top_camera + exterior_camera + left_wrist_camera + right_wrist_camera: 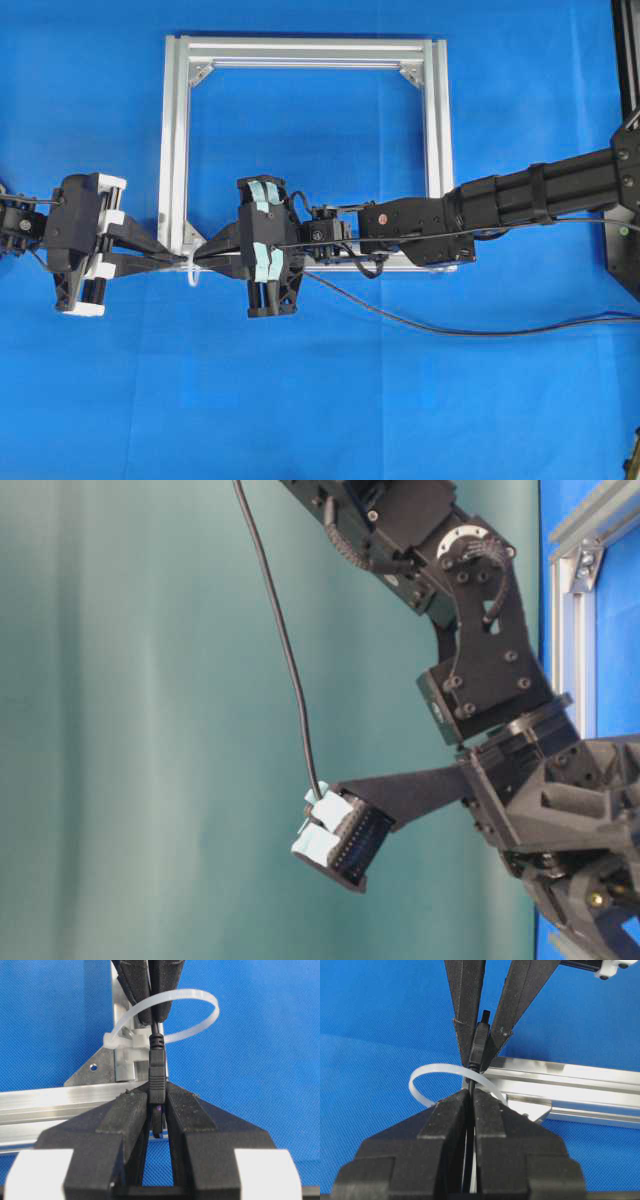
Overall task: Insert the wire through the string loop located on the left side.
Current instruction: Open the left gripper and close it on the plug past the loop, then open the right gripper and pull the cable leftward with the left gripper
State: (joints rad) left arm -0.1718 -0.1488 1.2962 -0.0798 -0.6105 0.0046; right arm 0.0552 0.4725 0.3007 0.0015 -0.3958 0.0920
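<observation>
At frame point(300, 55) corner: both pincers pinch wire point(158, 1072) through string loop point(200, 1000), tips nearly meeting.

Count: one wire point(480, 330), one string loop point(197, 1010), one aluminium frame point(437, 120), two grippers, left point(180, 260) and right point(200, 252); one blue table cover point(320, 410).

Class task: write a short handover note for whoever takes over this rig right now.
Left gripper: shut on the wire's plug, on the near side of the loop.
Right gripper: shut on the wire behind the loop.
Loop hangs at the frame's lower left corner.
Done: plug is through the loop, both grippers holding.
Left: right lets go, left pulls the wire on through.
</observation>
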